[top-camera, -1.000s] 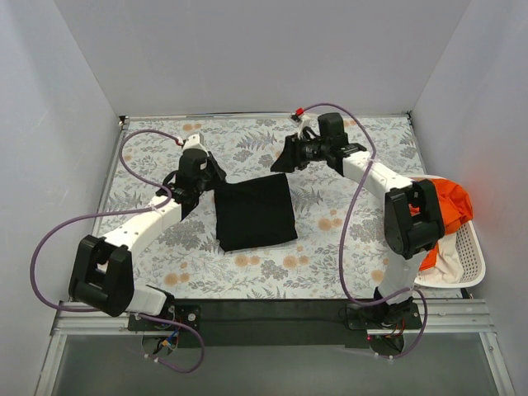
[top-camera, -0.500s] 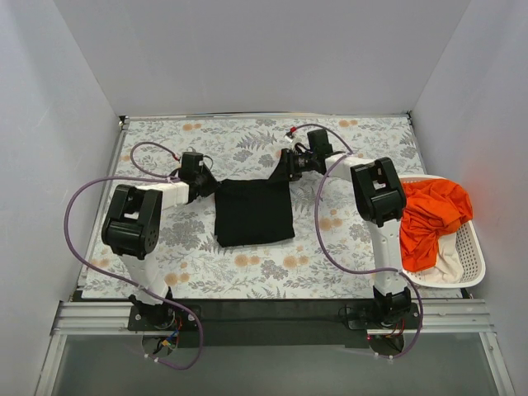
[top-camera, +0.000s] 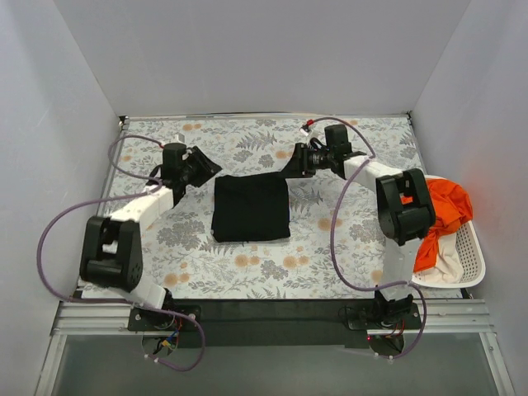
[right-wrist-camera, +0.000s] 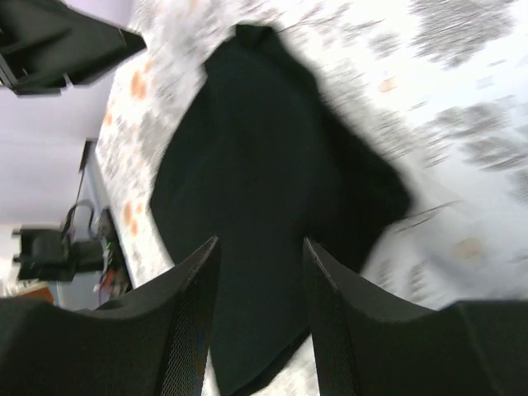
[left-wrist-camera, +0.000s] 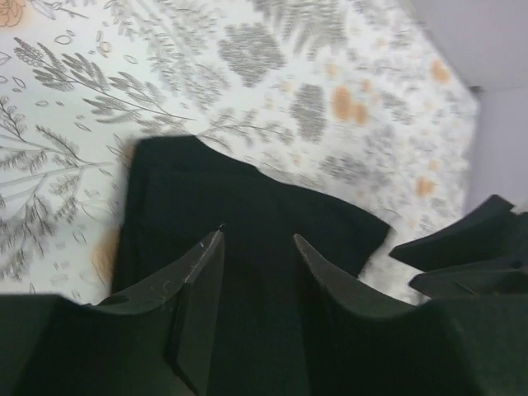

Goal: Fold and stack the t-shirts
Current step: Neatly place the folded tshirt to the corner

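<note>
The left tool (top-camera: 200, 162) hangs just off the far left corner of the black shirt (top-camera: 251, 208), jaws partly open with nothing between them. The shirt lies folded into a flat rectangle on the desk (top-camera: 330, 247), touched by neither tool. The right tool (top-camera: 291, 164) hangs just off the shirt's far right corner, also partly open and empty. Well to the right of the black shirt, a white basket (top-camera: 474, 247) holds an orange shirt (top-camera: 450, 202) and a cream shirt (top-camera: 445, 264).

If another fold is wanted, it would likely go best with both tools dropping on the far corners together. Each should pinch every layer, then carry the edge towards the near side at an even pace so the edges meet squarely
</note>
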{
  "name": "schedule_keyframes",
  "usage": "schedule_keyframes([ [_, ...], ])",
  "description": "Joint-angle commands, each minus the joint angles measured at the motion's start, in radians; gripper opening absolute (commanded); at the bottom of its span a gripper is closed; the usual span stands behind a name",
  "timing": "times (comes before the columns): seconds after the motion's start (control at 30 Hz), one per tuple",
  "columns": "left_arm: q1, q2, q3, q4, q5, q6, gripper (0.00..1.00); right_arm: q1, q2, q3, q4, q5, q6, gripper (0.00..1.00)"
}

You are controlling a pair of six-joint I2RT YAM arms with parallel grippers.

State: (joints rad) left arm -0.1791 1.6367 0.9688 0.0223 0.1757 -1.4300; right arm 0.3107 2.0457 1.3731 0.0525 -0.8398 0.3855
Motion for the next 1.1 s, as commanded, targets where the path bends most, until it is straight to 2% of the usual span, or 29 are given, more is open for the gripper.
schedule_keyframes([
  [0.0,-0.031,-0.245,-0.106,-0.059,0.045,-0.036,0.38,0.057,-0.194,-0.130,0.023,-0.027,0.021,0.44],
  [0.1,-0.086,-0.363,-0.237,-0.081,0.041,-0.076,0.38,0.113,-0.295,-0.257,0.029,-0.021,0.030,0.44],
  [0.27,-0.161,-0.399,-0.392,-0.065,0.012,-0.144,0.36,0.208,-0.369,-0.407,0.082,0.024,0.049,0.43],
  [0.43,-0.163,-0.306,-0.499,0.024,-0.037,-0.223,0.27,0.222,-0.268,-0.508,0.184,0.014,0.058,0.42],
  [0.57,-0.148,-0.258,-0.576,0.070,-0.051,-0.345,0.22,0.179,-0.152,-0.549,0.210,0.045,0.039,0.39],
  [0.73,-0.135,-0.330,-0.627,0.055,-0.077,-0.382,0.19,0.131,-0.174,-0.606,0.228,0.048,0.050,0.38],
  [0.87,-0.134,-0.472,-0.553,-0.112,-0.161,-0.301,0.25,0.117,-0.298,-0.618,0.205,0.067,0.049,0.39],
  [0.97,-0.135,-0.560,-0.478,-0.227,-0.229,-0.207,0.32,0.120,-0.382,-0.594,0.094,0.143,0.007,0.40],
  [1.07,-0.137,-0.624,-0.426,-0.318,-0.266,-0.117,0.46,0.134,-0.455,-0.553,-0.027,0.262,-0.039,0.43],
])
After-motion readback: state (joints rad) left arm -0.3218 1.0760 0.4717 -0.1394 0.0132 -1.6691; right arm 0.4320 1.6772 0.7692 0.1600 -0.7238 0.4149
